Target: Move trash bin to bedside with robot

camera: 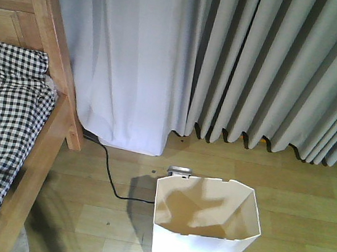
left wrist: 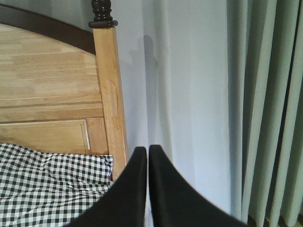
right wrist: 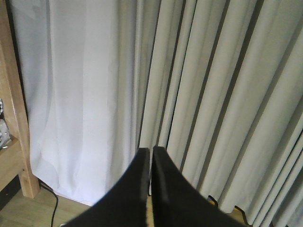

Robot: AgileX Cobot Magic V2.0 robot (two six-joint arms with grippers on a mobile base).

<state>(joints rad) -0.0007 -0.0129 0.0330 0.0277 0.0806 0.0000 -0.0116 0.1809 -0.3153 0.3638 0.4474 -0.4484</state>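
The white trash bin (camera: 205,227) stands upright on the wooden floor at the bottom centre of the front view, its cream inside empty. The bed (camera: 33,164) with a light-brown wooden frame and black-and-white checked bedding (camera: 2,116) fills the left edge, about a bin's width from the bin. In the left wrist view my left gripper (left wrist: 147,150) is shut on nothing, pointing at the bed post (left wrist: 110,94) and the white curtain. My right gripper (right wrist: 152,150) is also shut and empty, facing the curtains. Neither gripper shows in the front view.
A white sheer curtain (camera: 134,59) and grey pleated curtains (camera: 276,65) hang behind the bin. A black cable (camera: 109,174) runs over the floor from the bed's corner toward the bin. A small grey object (camera: 179,171) lies just behind the bin's rim.
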